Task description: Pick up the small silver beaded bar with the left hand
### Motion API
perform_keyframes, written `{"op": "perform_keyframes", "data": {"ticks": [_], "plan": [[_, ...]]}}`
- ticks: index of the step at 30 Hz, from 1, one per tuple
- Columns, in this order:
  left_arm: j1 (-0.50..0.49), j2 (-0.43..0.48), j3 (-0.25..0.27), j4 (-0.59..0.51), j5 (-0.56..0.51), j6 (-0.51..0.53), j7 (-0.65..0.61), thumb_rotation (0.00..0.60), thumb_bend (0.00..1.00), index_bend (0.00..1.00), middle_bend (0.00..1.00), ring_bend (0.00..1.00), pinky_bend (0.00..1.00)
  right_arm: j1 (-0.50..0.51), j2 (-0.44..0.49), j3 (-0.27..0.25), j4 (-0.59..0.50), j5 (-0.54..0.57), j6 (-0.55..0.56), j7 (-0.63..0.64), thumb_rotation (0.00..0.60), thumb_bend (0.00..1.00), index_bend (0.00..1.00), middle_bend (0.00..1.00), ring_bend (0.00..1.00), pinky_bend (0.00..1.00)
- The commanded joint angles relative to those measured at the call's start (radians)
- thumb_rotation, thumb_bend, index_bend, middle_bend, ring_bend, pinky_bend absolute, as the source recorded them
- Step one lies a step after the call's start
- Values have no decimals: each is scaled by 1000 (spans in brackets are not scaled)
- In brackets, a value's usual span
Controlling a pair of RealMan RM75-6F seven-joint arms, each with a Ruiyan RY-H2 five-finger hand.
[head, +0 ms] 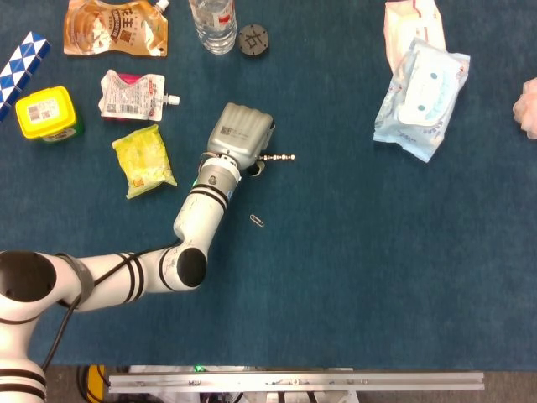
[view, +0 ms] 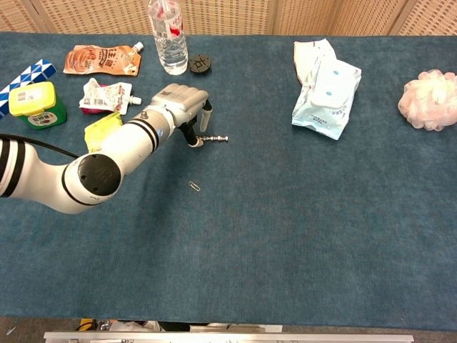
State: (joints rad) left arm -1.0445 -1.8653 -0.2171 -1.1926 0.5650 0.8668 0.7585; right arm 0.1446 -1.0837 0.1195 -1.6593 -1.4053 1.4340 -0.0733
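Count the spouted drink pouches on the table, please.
2: the orange pouch at the far left edge, and the white pouch nearer, beside the yellow tub. None seems hidden.

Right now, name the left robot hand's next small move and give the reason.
Probably close the fingers on the beaded bar and then lift. The left robot hand already covers the bar's near end, which lies flat on the table, and whether it is gripped cannot be told.

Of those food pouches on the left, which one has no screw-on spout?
The yellow packet, lying next to the robot's left forearm. The orange pouch and the white pouch each have a white spout at one corner; it is a plain sealed bag.
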Motion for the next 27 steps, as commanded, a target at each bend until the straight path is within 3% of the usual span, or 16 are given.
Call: {"op": "perform_keyframes", "data": {"ticks": [1,27], "plan": [[-3,-2,1,7,-4,-3,1,600,249,535,921,952,1000,1,0,1,1,0,-1,1,600,189,159,325,299,324],[-38,-9,23,29,-80,-12,71,575,303,545,921,952,1000,-12,4,6,8,-4,18,20,600,189,159,325,316,324]]}}
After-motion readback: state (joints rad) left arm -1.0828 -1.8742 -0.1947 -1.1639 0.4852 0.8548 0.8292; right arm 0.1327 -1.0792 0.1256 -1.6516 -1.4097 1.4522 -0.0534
